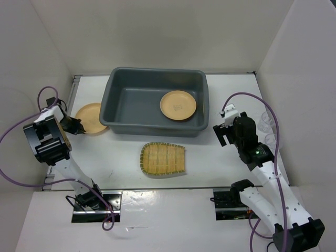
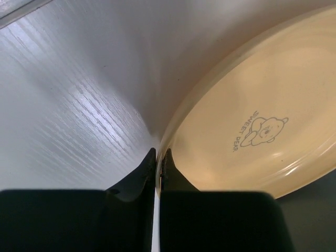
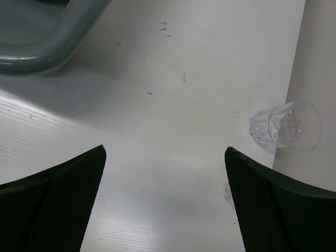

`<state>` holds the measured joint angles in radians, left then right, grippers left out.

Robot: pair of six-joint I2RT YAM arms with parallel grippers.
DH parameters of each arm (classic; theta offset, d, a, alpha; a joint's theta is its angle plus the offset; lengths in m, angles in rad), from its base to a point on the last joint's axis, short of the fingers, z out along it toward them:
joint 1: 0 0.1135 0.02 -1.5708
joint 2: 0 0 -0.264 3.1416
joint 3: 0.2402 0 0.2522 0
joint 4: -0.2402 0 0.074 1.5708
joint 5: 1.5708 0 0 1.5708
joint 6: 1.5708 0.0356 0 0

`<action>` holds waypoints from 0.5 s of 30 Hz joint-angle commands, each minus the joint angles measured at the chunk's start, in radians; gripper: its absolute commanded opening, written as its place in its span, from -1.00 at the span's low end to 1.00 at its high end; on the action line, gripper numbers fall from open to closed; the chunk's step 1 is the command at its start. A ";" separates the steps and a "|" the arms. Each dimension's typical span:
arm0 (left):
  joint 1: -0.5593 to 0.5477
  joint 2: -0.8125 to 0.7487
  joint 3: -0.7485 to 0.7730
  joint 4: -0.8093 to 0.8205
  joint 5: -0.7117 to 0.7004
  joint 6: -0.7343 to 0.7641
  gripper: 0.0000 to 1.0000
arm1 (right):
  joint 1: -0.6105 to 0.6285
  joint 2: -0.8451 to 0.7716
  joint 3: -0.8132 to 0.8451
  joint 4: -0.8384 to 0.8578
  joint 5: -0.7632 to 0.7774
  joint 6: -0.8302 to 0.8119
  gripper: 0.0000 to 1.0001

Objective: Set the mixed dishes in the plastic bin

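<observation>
Plainly, the left claw (image 2: 159,153) pinches the tan plate (image 2: 252,105) at its rim; the right claw (image 3: 165,152) gapes empty.

The round tan-orange plate (image 2: 262,115) runs off the left wrist view's right edge; the dark grey plastic bin (image 3: 47,50) shows only a corner; overhead, the clear glass cups (image 1: 269,125) are too faint to count.

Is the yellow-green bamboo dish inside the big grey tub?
No, the yellow-green dish lies on the table in front of the bin, outside it.
</observation>
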<state>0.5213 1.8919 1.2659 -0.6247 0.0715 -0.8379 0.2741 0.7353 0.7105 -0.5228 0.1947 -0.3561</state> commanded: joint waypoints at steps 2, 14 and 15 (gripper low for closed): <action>0.002 -0.028 0.082 -0.114 -0.090 -0.023 -1.00 | -0.007 -0.025 -0.003 0.049 0.000 0.009 0.96; 0.002 -0.252 0.357 -0.115 -0.073 -0.246 -1.00 | -0.007 -0.034 -0.003 0.049 -0.009 0.000 0.96; 0.002 -0.263 0.357 -0.106 -0.053 -0.259 -1.00 | -0.007 -0.034 -0.003 0.049 -0.009 0.000 0.96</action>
<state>0.5201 1.7016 1.5894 -0.7536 -0.0124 -1.0065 0.2741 0.7147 0.7101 -0.5228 0.1905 -0.3565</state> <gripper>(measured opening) 0.022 0.980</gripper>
